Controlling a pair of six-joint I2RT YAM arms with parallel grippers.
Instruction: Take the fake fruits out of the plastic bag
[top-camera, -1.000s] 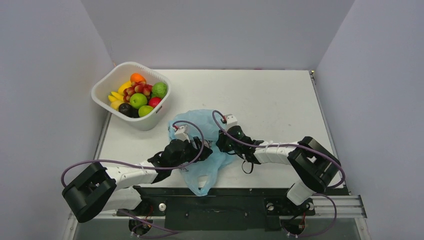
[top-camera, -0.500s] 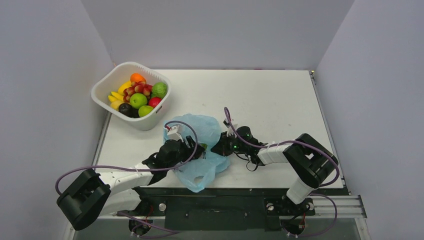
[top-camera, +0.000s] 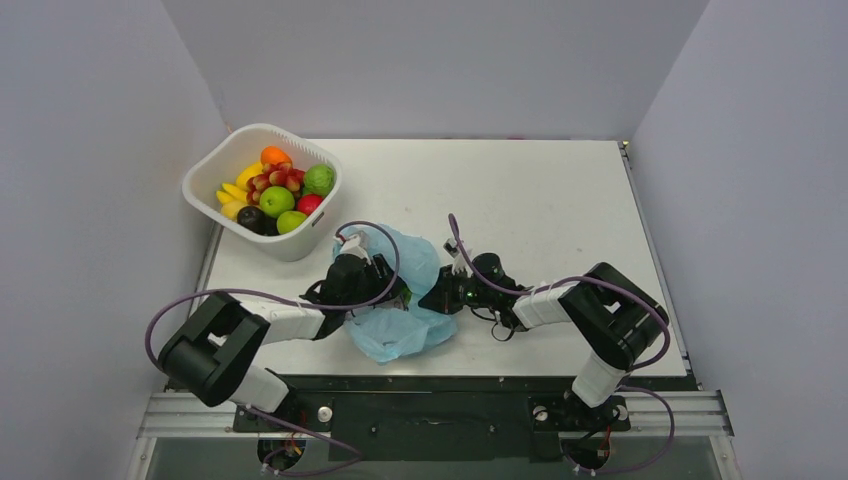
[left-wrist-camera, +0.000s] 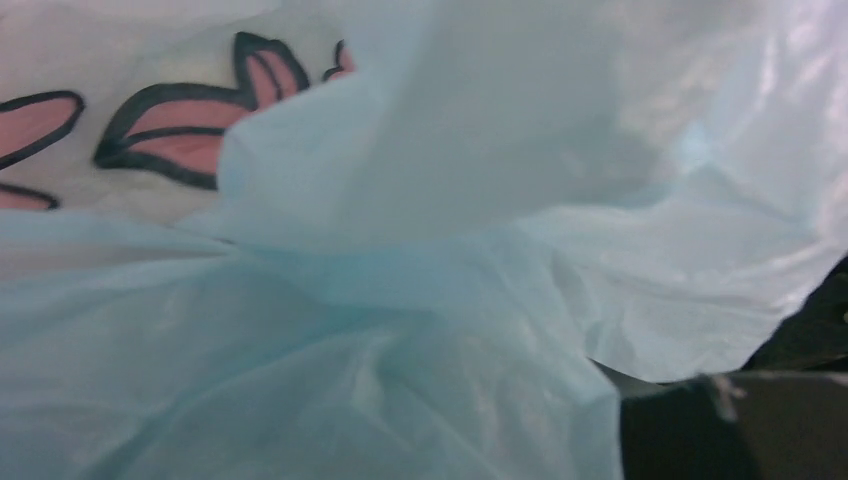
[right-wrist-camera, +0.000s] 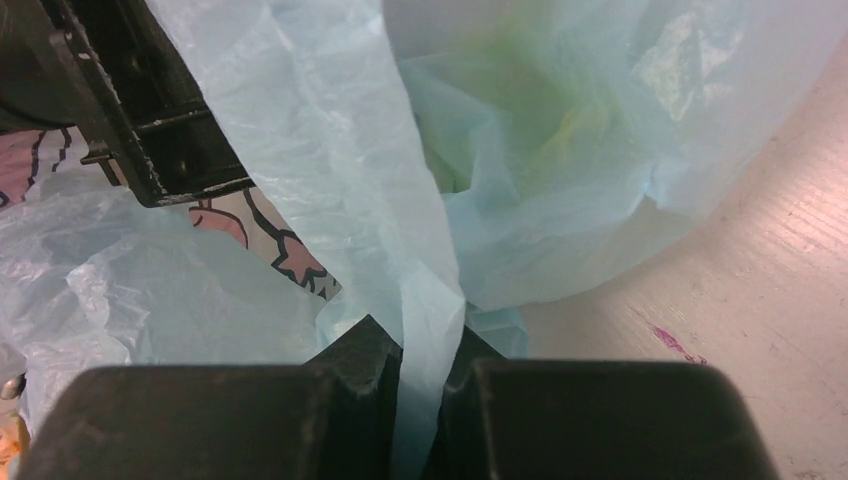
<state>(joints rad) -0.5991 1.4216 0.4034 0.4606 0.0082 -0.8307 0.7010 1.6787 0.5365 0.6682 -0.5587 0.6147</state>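
Right pincer (right-wrist-camera: 422, 348) now pinching plastic bag (right-wrist-camera: 320, 180), seemingly bunched

White basket (top-camera: 296, 243) at far-left corner of table (top-camera: 540, 195), w/ green apples (top-camera: 277, 200), yellow banana (top-camera: 235, 192)

Setting: robotics laboratory, an enclosed manipulation test cell.
Enclosure: plain pale-grey panel walls (top-camera: 430, 60) stand on the left, back and right sides.
Work surface: flat white rectangular tabletop (top-camera: 540, 190) set between those walls.
Mounting: silver slotted aluminium rail (top-camera: 680, 412) and black base plate (top-camera: 430, 405) run along the near edge.
Equipment: black-and-white jointed left arm (top-camera: 280, 320) and matching right arm (top-camera: 560, 295) rise side by side from the mounting.
Props: small plastic toy fruits (top-camera: 272, 182) fill a white plastic basket with rounded corners (top-camera: 290, 245). A thin light-blue plastic bag (top-camera: 400, 335) lies on the tabletop between the arms.
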